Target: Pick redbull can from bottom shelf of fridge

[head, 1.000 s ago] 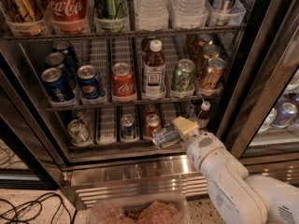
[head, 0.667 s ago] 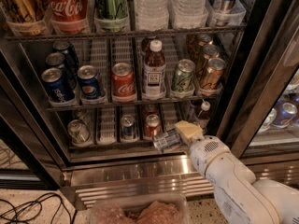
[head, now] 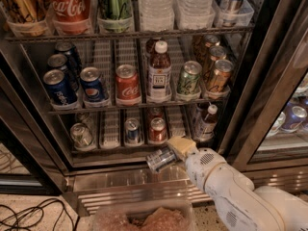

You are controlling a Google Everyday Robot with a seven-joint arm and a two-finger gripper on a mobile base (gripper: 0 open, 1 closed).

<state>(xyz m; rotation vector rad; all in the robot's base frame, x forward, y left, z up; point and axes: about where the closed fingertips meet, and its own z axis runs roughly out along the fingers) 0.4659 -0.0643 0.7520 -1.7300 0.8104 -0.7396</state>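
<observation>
The fridge (head: 243, 110) stands open, its wire racks full of cans and bottles. My gripper (head: 168, 156) is at the lower middle, in front of the bottom shelf (head: 109, 130) and just below its front rail. It is shut on the redbull can (head: 160, 159), a slim silver can with blue panels. The can lies tilted, its bottom pointing left, outside the shelf. A tan finger pad (head: 181, 145) presses on the can's upper side. My white arm (head: 226, 189) reaches in from the lower right.
The bottom shelf also holds a wider silver can (head: 81, 134), a small blue-and-silver can (head: 132, 130), a red can (head: 157, 130) and a small bottle (head: 207, 121). Pepsi and Coca-Cola cans stand on the rack above. The steel base grille (head: 120, 189) lies below. Cables (head: 29, 215) lie on the floor at left.
My gripper has moved down and a little left, toward the camera, with the can in it. The can is now below the bottom shelf's front rail.
</observation>
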